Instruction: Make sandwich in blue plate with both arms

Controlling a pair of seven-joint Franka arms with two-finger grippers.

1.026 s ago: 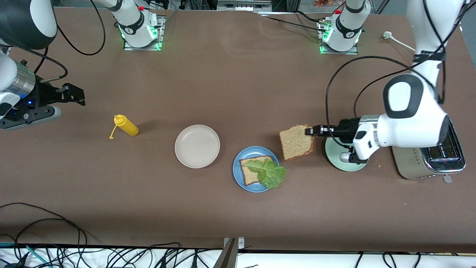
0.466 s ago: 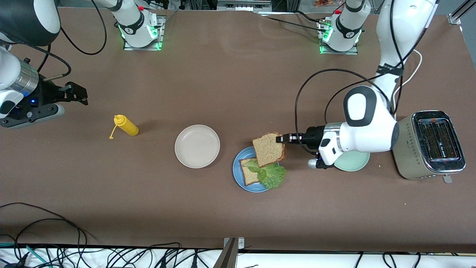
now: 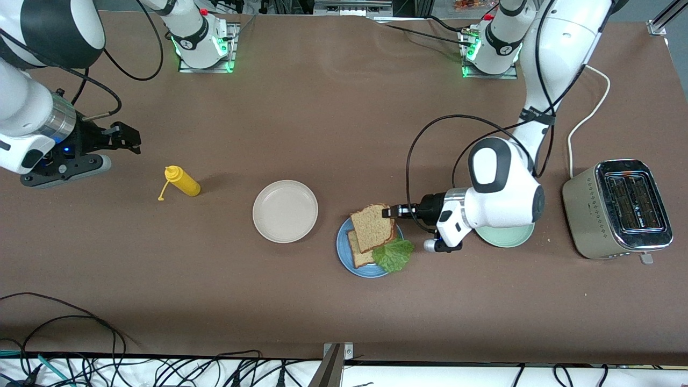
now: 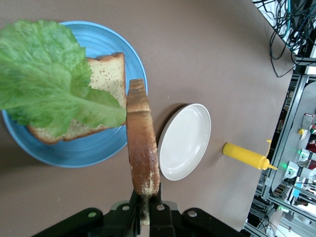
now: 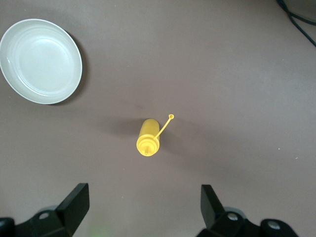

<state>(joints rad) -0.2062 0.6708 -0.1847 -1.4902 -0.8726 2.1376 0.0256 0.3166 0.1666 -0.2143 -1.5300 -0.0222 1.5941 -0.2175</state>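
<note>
We've carried the top slice, pinched tight in the left gripper, from the mint plate to over the blue plate and its lettuce, so we only lower and release; right gripper waits wide open and empty.

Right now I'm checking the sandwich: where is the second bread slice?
The second bread slice is pinched in the left tool, up over the blue plate, above the slice and lettuce lying there.

The front camera is looking down from high across the table, facing both bases. The left wrist camera is looking down at a slant and the right one nearly straight down, sharing the cream-white plate and the mustard bottle, which sits at 9 o'clock of that plate in the front view
</note>
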